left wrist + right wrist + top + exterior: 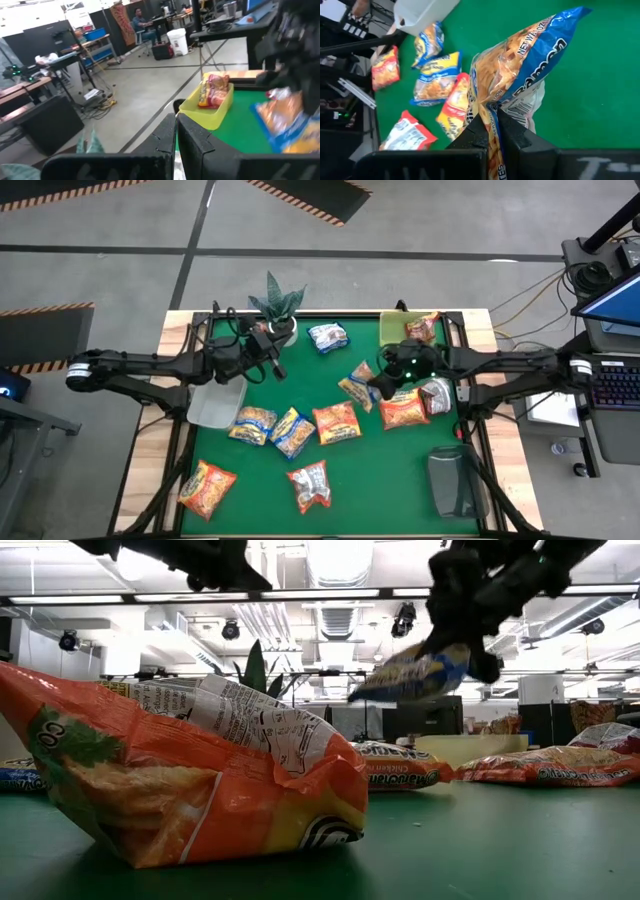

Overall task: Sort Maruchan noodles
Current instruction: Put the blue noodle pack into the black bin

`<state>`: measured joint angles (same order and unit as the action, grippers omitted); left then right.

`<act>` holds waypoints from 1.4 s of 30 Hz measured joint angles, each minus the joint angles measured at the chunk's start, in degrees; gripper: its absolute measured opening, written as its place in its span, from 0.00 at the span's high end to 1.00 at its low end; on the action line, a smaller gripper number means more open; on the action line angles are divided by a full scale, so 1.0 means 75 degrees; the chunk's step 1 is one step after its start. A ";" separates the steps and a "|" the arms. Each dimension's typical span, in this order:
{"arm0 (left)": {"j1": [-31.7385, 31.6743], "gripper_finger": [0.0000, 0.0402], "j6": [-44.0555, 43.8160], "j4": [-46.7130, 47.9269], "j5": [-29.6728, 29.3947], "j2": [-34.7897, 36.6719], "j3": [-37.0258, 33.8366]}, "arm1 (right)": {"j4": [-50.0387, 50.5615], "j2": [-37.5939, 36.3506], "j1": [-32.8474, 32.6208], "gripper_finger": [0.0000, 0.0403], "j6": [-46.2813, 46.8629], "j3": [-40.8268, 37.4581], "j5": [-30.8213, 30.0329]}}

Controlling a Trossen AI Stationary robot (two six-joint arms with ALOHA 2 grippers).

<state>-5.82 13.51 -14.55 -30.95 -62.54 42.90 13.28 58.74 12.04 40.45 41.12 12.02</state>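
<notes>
1. Right gripper [492, 117]: over the green counter [380, 490], right of centre; jaws clamped on a yellow-and-blue crinkly plastic ramen packet [520, 80], which hangs clear of the counter in the low view
2. Left gripper [175, 132]: raised nr the far-left part of the counter, beside the small green potted plant in a white pot [277, 308]; jaws pressed together, holding nothing
3. Lime-green square tray [392, 328]: far-right corner; one orange-red ramen packet [422, 327] lies in it
4. Loose packets, centre row: two yellow-and-blue packets [272, 427] side by side, w/ an orange packet [337, 422] just right of them
5. Right side: an orange-red packet [403, 412] below the right gripper, touching a red-silver packet [437, 395]
6. Far side: a blue-white packet [328, 336] near the plant
7. Near side: an orange packet [207, 487] at the near-left corner; a red-silver packet [310, 485] near the front edge, centre
8. Bins: a clear plastic bin [216, 402] at the left edge; a grey bin [455, 482] at the near right
</notes>
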 joint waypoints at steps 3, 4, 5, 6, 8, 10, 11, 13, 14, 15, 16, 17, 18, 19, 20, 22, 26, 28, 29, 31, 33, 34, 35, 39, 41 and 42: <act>-0.0003 1.00 0.0130 0.0001 -0.0109 0.0003 -0.0023 | 0.1114 -0.0293 -0.0186 0.98 -0.0137 0.0708 -0.0334; -0.0003 1.00 0.0146 -0.0038 -0.0120 0.0005 -0.0023 | 0.1540 -0.0338 -0.0298 0.98 -0.0188 0.1006 -0.0464; -0.0003 1.00 0.0185 -0.0104 -0.0133 0.0008 -0.0024 | 0.2007 -0.0351 -0.0435 0.98 -0.0223 0.1327 -0.0591; -0.0003 1.00 0.0235 -0.0156 -0.0142 0.0011 -0.0024 | 0.2505 -0.0352 -0.0570 0.98 -0.0275 0.1668 -0.0707; -0.0003 1.00 0.0330 -0.0255 -0.0144 0.0011 -0.0024 | 0.3523 -0.0277 -0.0879 0.98 -0.0522 0.2353 -0.0837; -0.0003 1.00 0.0368 -0.0270 -0.0144 0.0008 -0.0024 | 0.4456 -0.0171 -0.1236 0.98 -0.0836 0.2953 -0.0960; -0.0003 1.00 0.0370 -0.0276 -0.0144 0.0008 -0.0024 | 0.4873 -0.0112 -0.1419 0.98 -0.0937 0.3203 -0.1041; -0.0003 1.00 0.0371 -0.0279 -0.0144 0.0008 -0.0024 | 0.5607 -0.0013 -0.1786 0.98 -0.1175 0.3620 -0.0953; -0.0003 1.00 0.0371 -0.0282 -0.0144 0.0008 -0.0024 | 0.5964 0.0031 -0.1989 0.98 -0.1359 0.3794 -0.0831; -0.0003 1.00 0.0369 -0.0282 -0.0144 0.0008 -0.0024 | 0.6283 0.0047 -0.2220 0.98 -0.1507 0.3926 -0.0735; -0.0003 1.00 0.0369 -0.0285 -0.0144 0.0008 -0.0024 | 0.6627 0.0049 -0.2498 0.98 -0.1630 0.4015 -0.0661; -0.0003 1.00 0.0369 -0.0285 -0.0144 0.0008 -0.0024 | 0.6928 0.0049 -0.2800 0.98 -0.1773 0.4056 -0.0532; -0.0003 1.00 0.0366 -0.0288 -0.0144 0.0008 -0.0024 | 0.7189 0.0041 -0.3128 0.98 -0.1953 0.4072 -0.0355; -0.0003 1.00 0.0357 -0.0285 -0.0144 0.0008 -0.0024 | 0.7405 0.0035 -0.3479 0.98 -0.2055 0.4072 -0.0164; -0.0003 1.00 0.0345 -0.0285 -0.0144 0.0008 -0.0024 | 0.7557 0.0023 -0.3835 0.98 -0.2216 0.4058 0.0044; -0.0003 1.00 0.0326 -0.0286 -0.0144 0.0008 -0.0025 | 0.7822 -0.0018 -0.4616 0.98 -0.2717 0.3984 0.0373; -0.0003 1.00 0.0272 -0.0285 -0.0144 0.0005 -0.0028 | 0.7930 0.0026 -0.6081 0.98 -0.2637 0.3885 0.0276; -0.0003 1.00 0.0260 -0.0277 -0.0142 0.0003 -0.0036 | 0.7982 0.0118 -0.6619 0.98 -0.2133 0.3864 -0.0113; -0.0003 1.00 0.0249 -0.0268 -0.0141 0.0003 -0.0039 | 0.7996 0.0180 -0.6852 0.98 -0.1914 0.3849 -0.0395; -0.0003 1.00 0.0249 -0.0257 -0.0141 0.0003 -0.0039 | 0.7990 0.0306 -0.7296 0.98 -0.1514 0.3782 -0.1043; -0.0003 1.00 0.0247 -0.0217 -0.0141 0.0003 -0.0039 | 0.7997 0.0436 -0.7710 0.98 -0.1097 0.3675 -0.1460; -0.0003 1.00 0.0246 -0.0188 -0.0141 0.0003 -0.0039 | 0.8002 0.0528 -0.7882 0.98 -0.0951 0.3624 -0.1485; -0.0003 1.00 0.0246 -0.0179 -0.0141 0.0003 -0.0039 | 0.8046 0.0625 -0.8028 0.98 -0.0877 0.3578 -0.1458; -0.0003 1.00 0.0222 -0.0180 -0.0141 0.0003 -0.0039 | 0.8308 0.0985 -0.8615 0.98 -0.0365 0.3434 -0.1179; -0.0003 1.00 0.0195 -0.0180 -0.0141 0.0003 -0.0039 | 0.8365 0.1146 -0.8822 0.98 -0.0184 0.3419 -0.1144; -0.0003 1.00 0.0194 -0.0180 -0.0141 0.0003 -0.0039 | 0.8398 0.1201 -0.8904 0.98 -0.0099 0.3392 -0.1145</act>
<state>-5.85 14.96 -15.90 -32.01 -62.52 42.61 76.27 67.75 -54.74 39.71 66.56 3.43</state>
